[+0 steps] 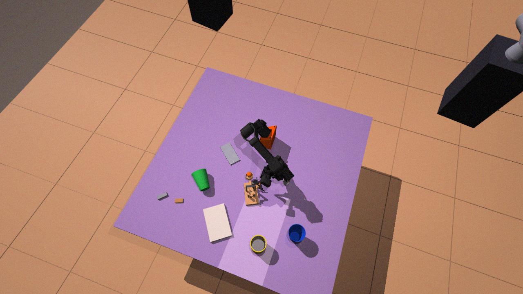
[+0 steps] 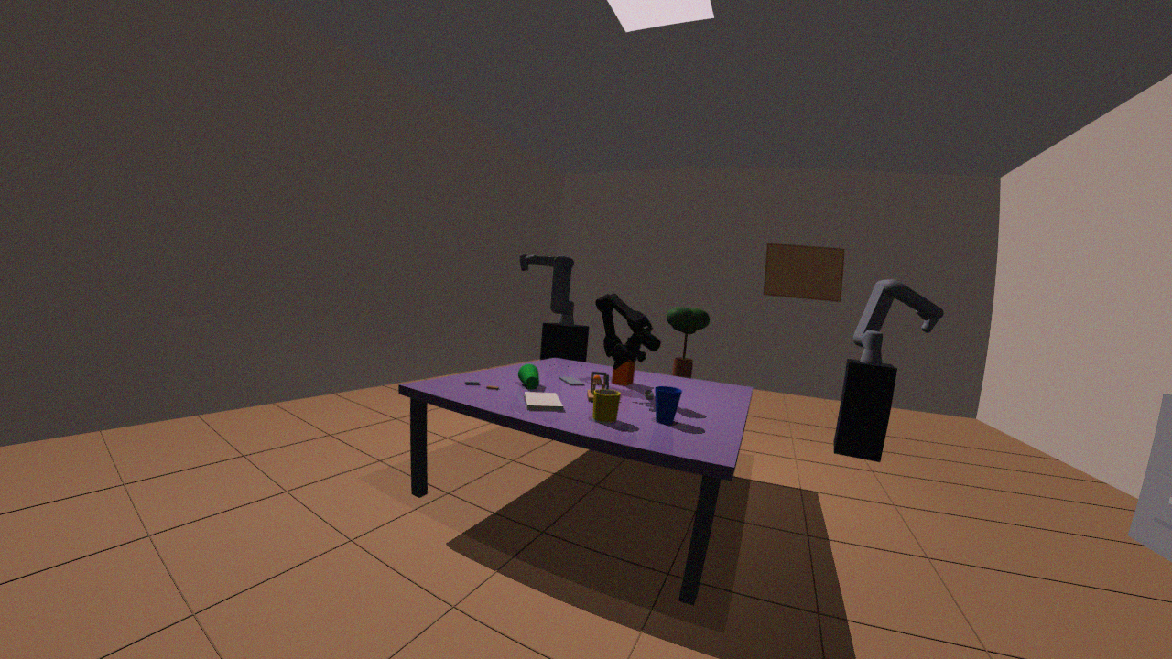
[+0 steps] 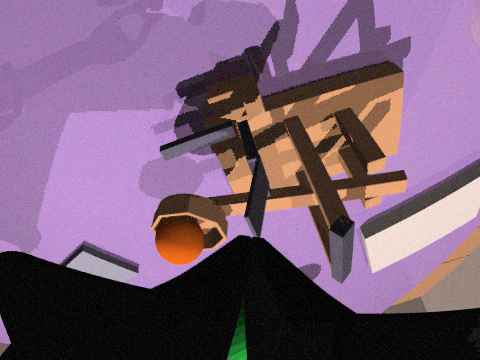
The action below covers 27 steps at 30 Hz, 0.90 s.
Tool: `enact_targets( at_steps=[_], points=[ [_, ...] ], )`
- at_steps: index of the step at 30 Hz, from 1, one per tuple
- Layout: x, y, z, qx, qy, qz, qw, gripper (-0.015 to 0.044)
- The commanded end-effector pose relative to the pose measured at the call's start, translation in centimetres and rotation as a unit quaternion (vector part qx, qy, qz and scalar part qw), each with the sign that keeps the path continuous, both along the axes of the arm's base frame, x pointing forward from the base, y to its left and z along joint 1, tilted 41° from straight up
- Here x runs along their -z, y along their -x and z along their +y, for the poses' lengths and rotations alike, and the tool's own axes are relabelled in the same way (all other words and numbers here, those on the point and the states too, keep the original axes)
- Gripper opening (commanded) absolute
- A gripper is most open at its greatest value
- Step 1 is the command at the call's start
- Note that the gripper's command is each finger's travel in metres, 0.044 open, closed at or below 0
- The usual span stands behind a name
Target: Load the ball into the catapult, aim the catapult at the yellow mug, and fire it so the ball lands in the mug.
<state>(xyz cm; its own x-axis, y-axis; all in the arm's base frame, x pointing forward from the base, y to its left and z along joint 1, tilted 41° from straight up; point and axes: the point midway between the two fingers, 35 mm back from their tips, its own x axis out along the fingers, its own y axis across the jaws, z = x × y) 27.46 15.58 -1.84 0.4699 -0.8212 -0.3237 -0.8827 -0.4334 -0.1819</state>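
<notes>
The purple rectangular counter (image 1: 310,128) (image 2: 696,438) shows its dark legs (image 2: 418,447) only from outside. Nearer its front edge than its back corners stands the tan wooden catapult (image 1: 251,201) (image 2: 591,396) (image 3: 385,115). Close to that edge, the round yellow mug (image 1: 258,244) (image 2: 606,407) is upright. The black parallel-jaw gripper (image 3: 248,248) is fully closed, holding nothing; the wrist view clearly shows the small orange ball (image 1: 249,174) (image 3: 180,240) in the catapult's cup.

Bystanders on the purple table
A green cup (image 1: 201,179) (image 2: 528,376) lay on its side, a blue cup (image 1: 296,233) (image 2: 667,405) stood upright, and a cream block (image 1: 217,222) (image 2: 543,401) (image 3: 425,227) lay flat.
</notes>
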Motion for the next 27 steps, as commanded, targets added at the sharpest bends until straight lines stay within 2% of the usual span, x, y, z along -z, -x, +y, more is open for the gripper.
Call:
enact_targets(
  at_steps=[1, 10, 27],
  points=[
    [-0.7, 1.0, -1.1, -0.021, 0.059, 0.041, 0.997, 0.0],
    [-2.4, 2.5, -2.8, -0.06, 0.173, 0.122, 0.976, 0.0],
    [-1.2, 2.1, -3.7, -0.061, 0.178, 0.126, 0.974, 0.0]
  ],
)
